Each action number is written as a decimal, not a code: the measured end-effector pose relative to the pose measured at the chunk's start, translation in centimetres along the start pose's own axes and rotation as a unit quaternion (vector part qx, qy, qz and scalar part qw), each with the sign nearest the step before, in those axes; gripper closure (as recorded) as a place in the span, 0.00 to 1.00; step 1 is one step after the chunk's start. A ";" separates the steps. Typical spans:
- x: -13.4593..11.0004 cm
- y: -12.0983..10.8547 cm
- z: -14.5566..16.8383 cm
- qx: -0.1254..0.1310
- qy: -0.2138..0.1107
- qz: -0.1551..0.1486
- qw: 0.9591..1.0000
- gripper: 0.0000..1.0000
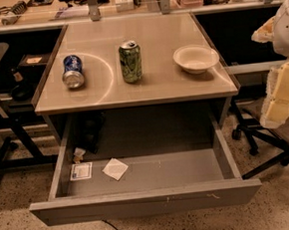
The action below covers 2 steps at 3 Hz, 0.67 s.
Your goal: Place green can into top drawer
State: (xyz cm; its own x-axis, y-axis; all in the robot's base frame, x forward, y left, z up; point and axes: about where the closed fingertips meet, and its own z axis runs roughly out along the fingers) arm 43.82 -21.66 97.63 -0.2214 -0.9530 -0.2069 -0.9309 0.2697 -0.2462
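The green can (pixel 130 61) stands upright at the middle of the desk top, with mottled green sides and a silver pull-tab top. The top drawer (pixel 146 202) below the desk is pulled wide open, its scuffed grey front panel nearest the camera. My gripper (pixel 279 99) is at the right edge of the view, pale and yellowish, off the desk's right side and well apart from the can. It holds nothing that I can see.
A blue can (pixel 73 71) lies on its side at the desk's left. A white bowl (pixel 196 58) sits at the right. The drawer holds a white paper square (pixel 115 169), a label card (pixel 81 171) and a small scrap (pixel 78 153). Office chairs stand on both sides.
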 end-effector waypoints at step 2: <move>-0.2 -0.4 -0.1 0.004 -0.011 0.009 1.000 0.00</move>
State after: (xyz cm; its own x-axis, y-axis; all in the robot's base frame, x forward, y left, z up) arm 44.20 -21.60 97.84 -0.2325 -0.9446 -0.2318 -0.9243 0.2888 -0.2494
